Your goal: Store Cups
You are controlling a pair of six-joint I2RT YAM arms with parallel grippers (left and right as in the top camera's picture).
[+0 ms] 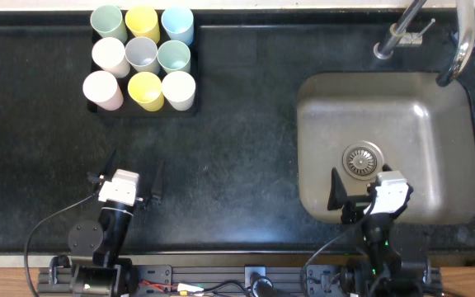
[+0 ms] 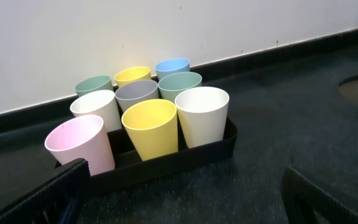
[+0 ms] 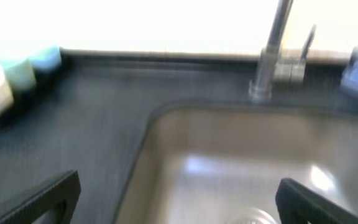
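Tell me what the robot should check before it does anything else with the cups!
1. Left gripper open and holding nothing: ok.
2. Right gripper open and holding nothing: ok. It is over the sink, away from the cups.
3. Cups standing upright, mouths up: ok, all nine.
4. Free spot left in the black tray: not ok. Three rows of three cups fill it.
5. Countertop between the arms and the tray free of obstacles: ok.
6. Tray sitting flat on the countertop: ok, as far as the left wrist view shows.
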